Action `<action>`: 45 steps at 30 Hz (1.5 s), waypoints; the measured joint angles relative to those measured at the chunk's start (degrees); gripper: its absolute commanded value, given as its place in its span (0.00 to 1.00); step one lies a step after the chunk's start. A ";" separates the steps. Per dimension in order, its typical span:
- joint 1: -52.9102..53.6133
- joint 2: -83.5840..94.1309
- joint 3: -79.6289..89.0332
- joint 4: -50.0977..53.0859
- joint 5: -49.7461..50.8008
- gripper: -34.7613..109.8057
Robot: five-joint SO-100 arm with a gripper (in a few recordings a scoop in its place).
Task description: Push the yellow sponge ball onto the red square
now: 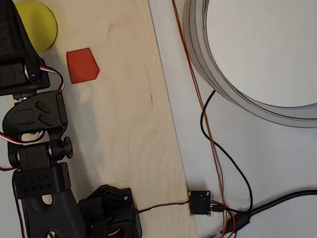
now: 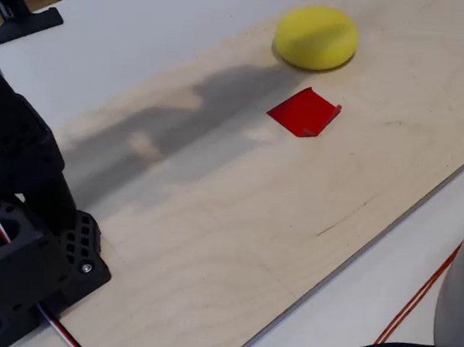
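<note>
The yellow sponge ball rests on the wooden board near its far corner. The red square lies flat on the board a short gap away, down and to the right of the ball in the overhead view. None of the ball overlaps it. In the overhead view my black gripper points up the picture, against the ball's left side and covering its left edge. Its fingers form one closed wedge with nothing between them. Whether it touches the ball I cannot tell.
The wooden board lies on a white table. A large white round tub stands at the right. Black and orange cables and a small connector box lie beside the board. The arm's base sits at the board's near left.
</note>
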 measured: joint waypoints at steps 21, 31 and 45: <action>-2.11 6.15 24.26 -9.23 5.10 0.31; -6.06 -7.56 0.62 11.25 6.86 0.37; -8.35 -26.89 -22.59 26.46 14.41 0.38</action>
